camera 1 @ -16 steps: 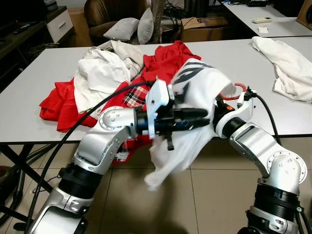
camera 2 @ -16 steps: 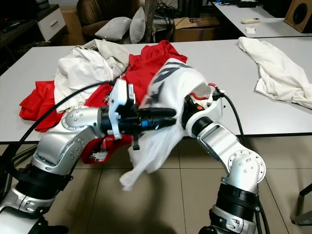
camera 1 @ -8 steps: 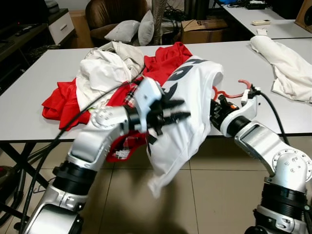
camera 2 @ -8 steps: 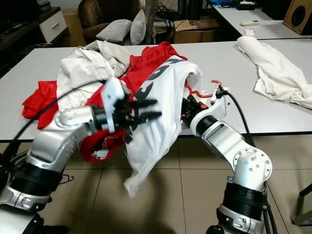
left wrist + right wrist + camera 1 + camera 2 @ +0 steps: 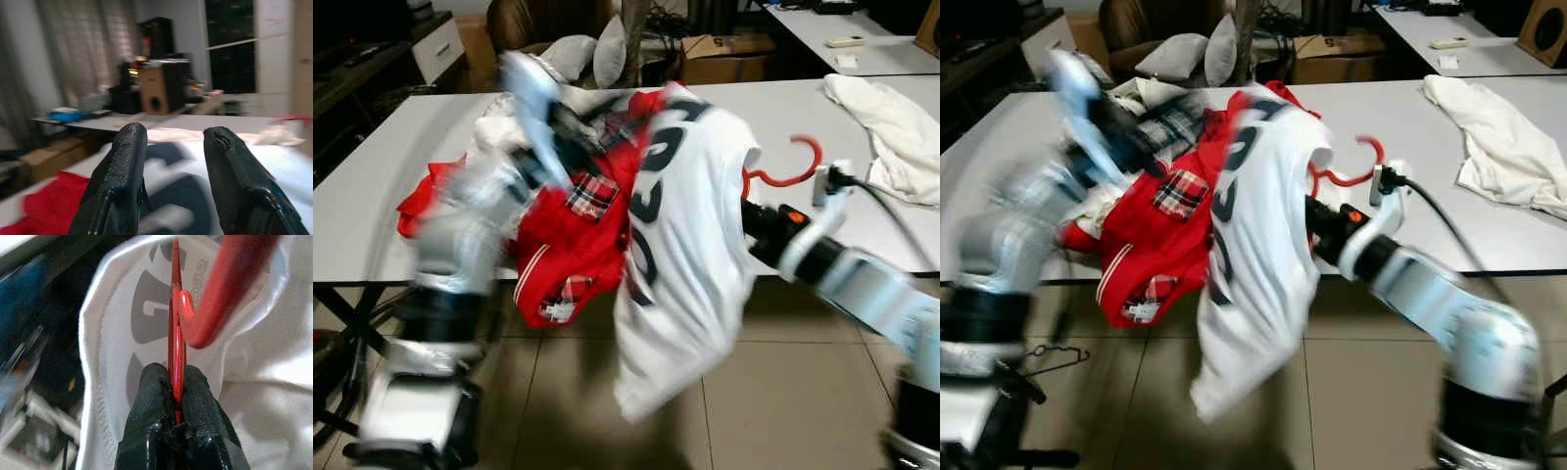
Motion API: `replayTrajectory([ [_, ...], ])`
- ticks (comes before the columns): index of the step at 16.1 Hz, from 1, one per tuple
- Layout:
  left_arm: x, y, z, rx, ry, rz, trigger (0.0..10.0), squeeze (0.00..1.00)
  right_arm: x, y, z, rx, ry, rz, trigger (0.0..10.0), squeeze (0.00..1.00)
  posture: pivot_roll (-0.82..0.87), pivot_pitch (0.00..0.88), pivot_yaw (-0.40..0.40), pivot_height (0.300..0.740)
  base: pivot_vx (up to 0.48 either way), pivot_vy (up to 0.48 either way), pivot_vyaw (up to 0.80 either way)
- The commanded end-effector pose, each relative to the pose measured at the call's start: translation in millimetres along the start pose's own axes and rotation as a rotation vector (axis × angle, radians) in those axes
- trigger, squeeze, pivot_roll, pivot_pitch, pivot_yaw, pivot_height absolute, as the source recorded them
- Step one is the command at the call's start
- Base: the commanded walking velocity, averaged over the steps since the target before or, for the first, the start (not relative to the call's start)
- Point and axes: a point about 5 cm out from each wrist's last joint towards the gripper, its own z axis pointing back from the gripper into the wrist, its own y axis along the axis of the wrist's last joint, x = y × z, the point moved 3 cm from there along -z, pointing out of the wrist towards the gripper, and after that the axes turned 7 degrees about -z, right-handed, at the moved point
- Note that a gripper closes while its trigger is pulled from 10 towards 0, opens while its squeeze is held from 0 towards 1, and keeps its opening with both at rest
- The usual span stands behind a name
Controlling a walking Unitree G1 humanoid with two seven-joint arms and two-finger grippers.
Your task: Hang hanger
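Right end effector (image 5: pixel 175 396) clenched on the red hanger (image 5: pixel 177 340), fingers (image 5: pixel 151 411) pinching the thin bar just below the hook. Hanger sits inside the collar of a white T-shirt (image 5: pixel 690 245) with dark lettering; hook (image 5: pixel 791 164) sticks out at 3 o'clock of the collar, above the counter (image 5: pixel 783 108) front edge. Shirt hangs off the hanger past the counter edge, hem above the tiled floor (image 5: pixel 783 392). Left arm raised and motion-blurred at 9 o'clock of the shirt; left end effector (image 5: pixel 173 147) released, fingers apart, nothing between them, white cloth beneath. Red garment with plaid patches (image 5: pixel 573 240) drapes just beside the shirt. More white clothing (image 5: pixel 891 127) lies at the counter's far right.
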Motion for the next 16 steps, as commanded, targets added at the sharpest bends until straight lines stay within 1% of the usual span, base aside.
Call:
replayTrajectory([
  [1, -19.1, 6.1, 7.8, -0.013, 0.051, -0.053, 10.0, 0.00, -20.9, -8.5, 8.1, -0.089, 0.134, 0.128, 10.0, 0.00, -0.11, 0.000, 0.073, 0.740, 0.000, 0.000, 0.00],
  [4, -38.3, 12.8, 20.0, -0.042, 0.088, -0.113, 10.0, 0.00, -29.8, -8.8, 27.6, -0.148, 0.227, 0.295, 10.0, 0.00, -0.10, 0.000, 0.068, 0.740, 0.000, 0.000, 0.00],
  [5, -47.1, 15.5, 31.2, -0.060, 0.114, -0.121, 10.0, 0.00, -34.4, -9.8, 41.3, -0.212, 0.285, 0.407, 10.0, 0.00, -0.10, 0.000, 0.070, 0.740, 0.000, 0.000, 0.00],
  [6, -47.4, 13.8, 38.4, -0.074, 0.125, -0.101, 10.0, 0.00, -36.7, -11.1, 46.6, -0.249, 0.299, 0.445, 10.0, 0.00, -0.09, 0.000, 0.072, 0.740, 0.000, 0.000, 0.00],
  [7, -43.5, 8.9, 49.9, -0.098, 0.122, -0.077, 10.0, 0.00, -39.0, -14.1, 52.9, -0.302, 0.316, 0.486, 10.0, 0.00, -0.09, 0.000, 0.070, 0.740, 0.000, 0.000, 0.00],
  [9, -30.5, -5.8, 69.1, -0.169, 0.102, -0.069, 10.0, 0.00, -43.0, -20.0, 58.3, -0.335, 0.355, 0.505, 10.0, 0.00, -0.08, 0.000, 0.060, 0.740, 0.000, 0.000, 0.00],
  [10, -15.6, -18.9, 88.2, -0.240, 0.081, -0.061, 10.0, 0.00, -42.5, -26.8, 59.6, -0.353, 0.373, 0.557, 10.0, 0.00, -0.06, 0.000, 0.047, 0.740, 0.000, 0.000, 0.00],
  [11, -2.8, -25.8, 101.8, -0.286, 0.063, -0.040, 10.0, 0.00, -42.7, -33.4, 59.5, -0.369, 0.390, 0.618, 10.0, 0.00, -0.05, 0.000, 0.038, 0.740, 0.000, 0.000, 0.80],
  [13, 10.2, -35.1, 114.9, -0.358, 0.049, -0.009, 10.0, 0.00, -43.8, -40.1, 58.2, -0.380, 0.406, 0.630, 10.0, 0.00, -0.04, 0.000, 0.030, 0.740, 0.000, 0.000, 0.80],
  [14, 18.2, -42.4, 123.7, -0.408, 0.053, 0.001, 10.0, 0.00, -42.1, -44.3, 56.4, -0.385, 0.400, 0.629, 10.0, 0.00, -0.03, 0.000, 0.023, 0.740, 0.000, 0.000, 0.80],
  [15, 30.1, -50.4, 133.4, -0.457, 0.076, 0.026, 10.0, 0.00, -36.6, -48.3, 50.1, -0.370, 0.370, 0.623, 10.0, 0.00, 0.00, 0.000, 0.005, 0.740, 0.000, 0.000, 0.80],
  [16, 35.0, -52.2, 136.5, -0.470, 0.092, 0.036, 10.0, 0.00, -35.1, -50.6, 48.8, -0.362, 0.363, 0.616, 10.0, 0.00, 0.00, 0.000, 0.005, 0.740, 0.000, 0.000, 0.80],
])
